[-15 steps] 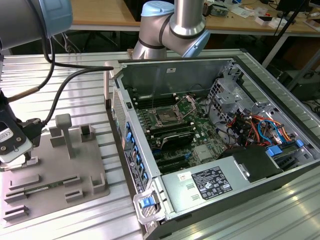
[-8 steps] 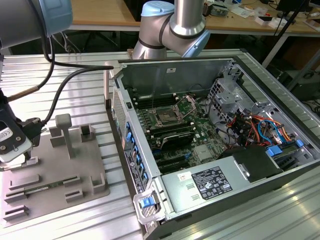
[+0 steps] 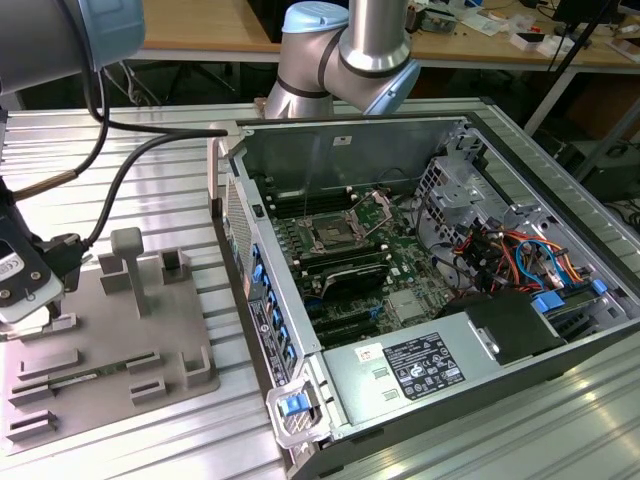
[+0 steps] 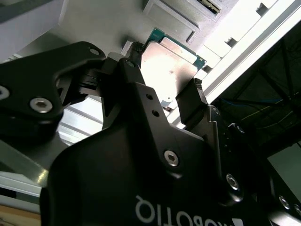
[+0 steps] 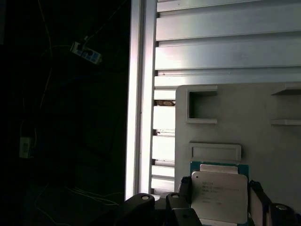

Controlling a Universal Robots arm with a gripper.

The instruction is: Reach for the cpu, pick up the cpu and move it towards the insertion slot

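Where the ribbed metal tabletop [image 3: 150,180] fills the exterior view, an open computer case [image 3: 350,140] lies on it at the exterior view's right, with its side panel off. The robot arm [image 3: 350,50] stands behind the case. A green motherboard [image 3: 400,270] covers the case floor, and a bundle of red and blue cables [image 3: 510,255] sits beside it.

A grey plastic tray [image 3: 185,345] with raised blocks and shallow recesses lies flat on the tabletop at the exterior view's left, well apart from the motherboard. The gripper [image 3: 30,315] is low over the far left end of this tray, with a black cable running to it from above.

The insertion slot [image 3: 334,236] is the square socket with a shiny metal frame near the middle of the motherboard. Its centre is dark, and thin wire levers stand up just beside it.

The cpu [image 5: 219,197] is at the tray, between the gripper jaws, with its silvery top facing up and a thin green rim showing. In both wrist views the two black fingers [image 4: 190,101] are closed in against opposite edges of the cpu, so the gripper has hold of it. Whether the cpu rests on the tray or is raised off it cannot be told.
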